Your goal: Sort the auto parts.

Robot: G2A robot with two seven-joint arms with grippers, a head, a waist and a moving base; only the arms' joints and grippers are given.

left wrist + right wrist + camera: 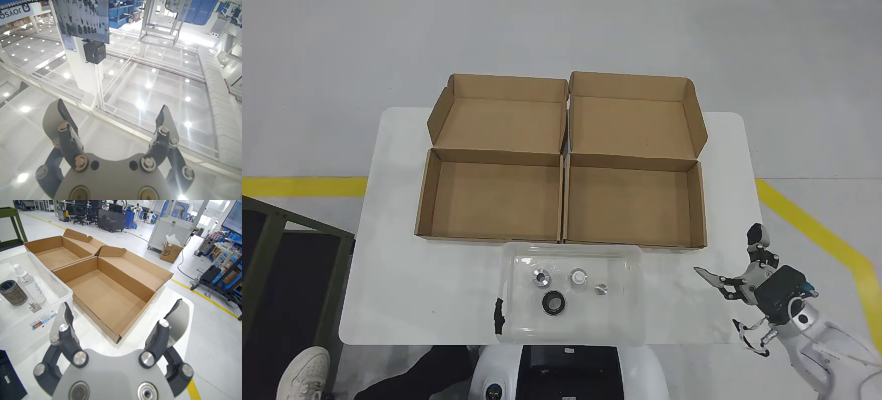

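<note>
Looks like the very start of sorting: no part moved yet, all four lying in the bin [624,320], none in the left box [492,200] or the right box [632,205].

Right pincer [122,308]: spread wide, holding nothing, hovering over the right front corner of the desk [392,250], beside the bin. Left pincer [112,104]: equally wide, empty, aimed up at the ceiling.

Next, probably: swing the right pincer over the bin, come down from above, close on one part without nudging its neighbours.

In the bin, at the desk's front edge just before the boxes:
- a dark steel sleeve [13,292], upright and hollow
- just beside it, a clear spray bottle [31,285] with a white cap
- a small stud [35,307] on a square plate
- a shiny silver metal part, at the back left
</note>
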